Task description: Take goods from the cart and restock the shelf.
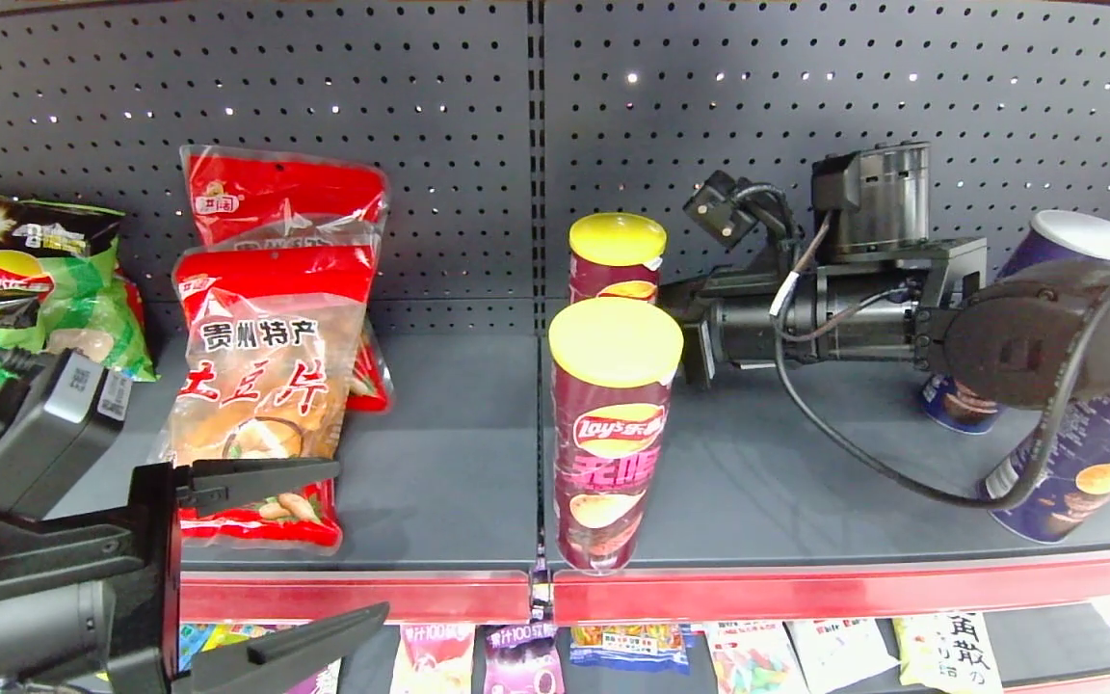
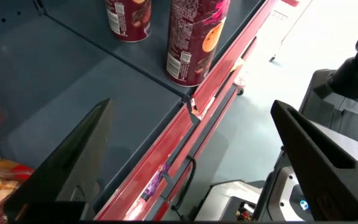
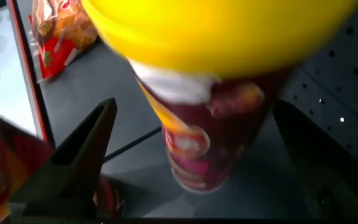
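**Head view.** The shelf [image 1: 449, 434] carries two maroon canisters with yellow lids, both upright. The front canister [image 1: 613, 434] stands at the red lip and the rear canister [image 1: 618, 253] directly behind it, near the pegboard. The right arm [image 1: 854, 308] lies across the shelf from the right, its end just beside the rear canister. Red bags [image 1: 271, 386] stand to the left and blue canisters [image 1: 1085, 453] to the right. The left gripper [image 1: 362, 540] hangs low before the shelf lip, spread wide and holding nothing.

**Left wrist view.** The fingers are wide apart with nothing between them. Both canisters stand beyond, on the deck.

**Right wrist view.** The right gripper [image 3: 194, 106] straddles the rear canister with its jaws wide. Neither finger appears to touch it (the lid, very near the camera, hides part of the gaps).

**Assessment.** The rear canister looks placed, so the step in hand is likely withdrawal. Recommended: hold the jaws wide and draw straight back along the arm's own line. Avoid any forward sweep, since the front canister stands close and tall cans tip readily.
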